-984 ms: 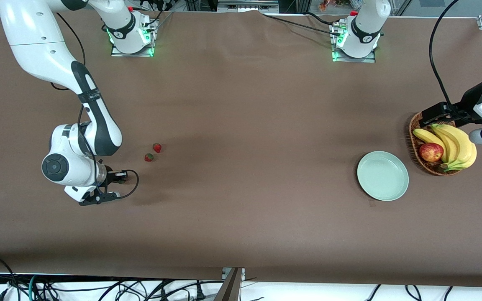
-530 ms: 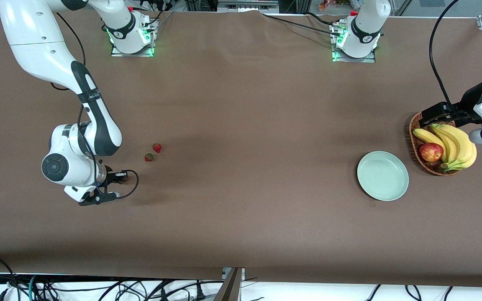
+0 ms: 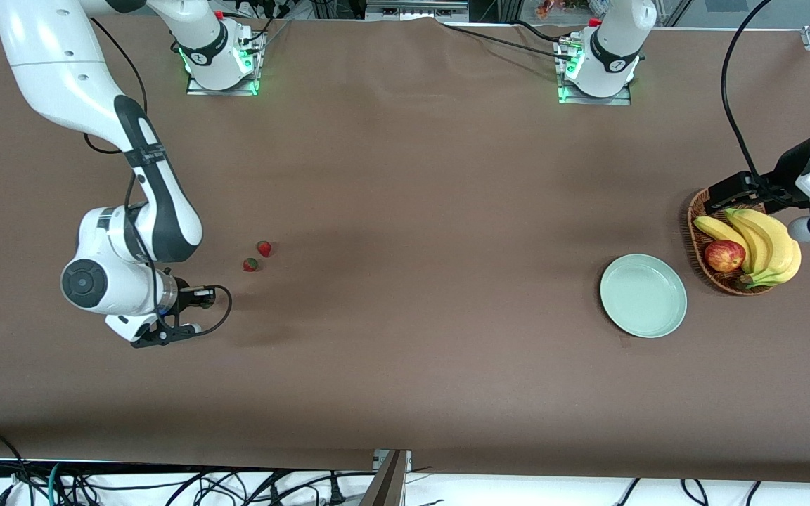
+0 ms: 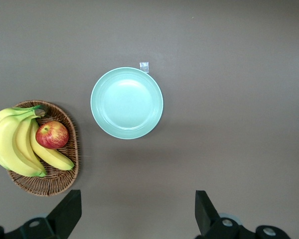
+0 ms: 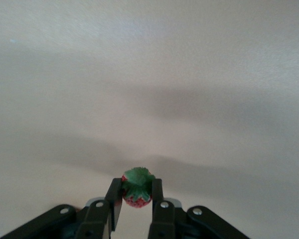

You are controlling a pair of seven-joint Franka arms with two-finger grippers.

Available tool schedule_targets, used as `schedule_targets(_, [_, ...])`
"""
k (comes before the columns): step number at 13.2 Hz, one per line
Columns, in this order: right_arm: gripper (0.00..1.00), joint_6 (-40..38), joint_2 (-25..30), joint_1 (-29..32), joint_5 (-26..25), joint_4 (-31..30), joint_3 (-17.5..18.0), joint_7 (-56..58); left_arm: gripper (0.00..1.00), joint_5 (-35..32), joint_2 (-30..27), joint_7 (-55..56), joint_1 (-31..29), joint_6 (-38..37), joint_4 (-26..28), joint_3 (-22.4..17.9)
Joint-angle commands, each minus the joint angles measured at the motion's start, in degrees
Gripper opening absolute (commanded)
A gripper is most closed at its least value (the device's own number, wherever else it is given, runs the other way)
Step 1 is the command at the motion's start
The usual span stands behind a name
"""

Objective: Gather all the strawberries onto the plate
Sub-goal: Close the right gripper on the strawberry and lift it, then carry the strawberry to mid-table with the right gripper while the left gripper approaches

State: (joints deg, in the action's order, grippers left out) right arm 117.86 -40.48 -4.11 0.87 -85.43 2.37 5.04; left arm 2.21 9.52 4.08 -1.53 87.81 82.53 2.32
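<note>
While the right hand point(image 5: 136, 199) is pinching one strawberry point(image 5: 137, 188) between its two fingers point(image 5: 113, 196), leafy cap facing outward, it is hanging low over the brown tabletop point(image 3: 405, 211) toward the right arm's end. Seen from the front, the right hand point(image 3: 190, 299) is showing only partly below its wrist, and the held berry is not showing there. Two more strawberries are lying on the tabletop close together: one strawberry point(image 3: 264, 248) farther from the front camera, the other strawberry point(image 3: 250, 264) just beside it and nearer to the camera. Both are sitting near the right hand.

Toward the left arm's end, the plate point(image 3: 643, 295) is resting bare on the tabletop, well apart from all three berries. Just beside it, a wicker basket point(image 3: 700, 242) is carrying bananas point(image 3: 763, 242) and an apple point(image 3: 724, 256). Over that area the left arm is waiting, its hand point(image 4: 134, 214) standing wide open with nothing between its fingers point(image 4: 67, 211), looking down on the plate point(image 4: 127, 103) and basket point(image 4: 55, 181).
</note>
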Motion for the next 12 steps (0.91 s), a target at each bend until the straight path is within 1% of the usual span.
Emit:
schedule_targets(1, [0.18, -8.2, 0.6, -1.2, 1.0, 6.0, 0.3, -1.9, 1.0, -0.1, 0.7, 0.3, -0.1, -0.6, -1.6, 0.1])
schedule_targets(3, [0.18, -15.0, 0.6, -2.3, 1.0, 10.6, 0.3, -4.2, 1.0, -0.1, 0.7, 0.3, -0.1, -0.6, -1.5, 0.1])
schedule_targets(5, [0.18, -19.1, 0.7, -4.5, 1.0, 12.9, 0.3, -7.9, 1.0, -0.1, 0.7, 0.3, -0.2, -0.6, -1.6, 0.1])
schedule_targets(6, [0.19, -19.9, 1.0, -5.5, 1.1, 13.3, 0.4, -10.1, 1.0, -0.1, 0.7, 0.3, -0.2, -0.6, -1.5, 0.1])
schedule_targets(9, [0.19, -21.9, 2.1, -9.1, 4.0, 13.4, 0.8, -17.8, 1.0, -0.1, 0.7, 0.3, -0.1, -0.6, -1.6, 0.1])
schedule_targets(11, [0.19, -22.2, 2.6, -11.7, 4.6, 14.2, 0.8, -21.4, 1.0, -0.1, 0.7, 0.3, -0.1, -0.6, -1.6, 0.1])
schedule_targets(12, [0.2, -22.2, 2.6, -13.0, 6.0, 14.3, 0.8, -24.1, 1.0, -0.1, 0.7, 0.3, -0.1, -0.6, -1.6, 0.1])
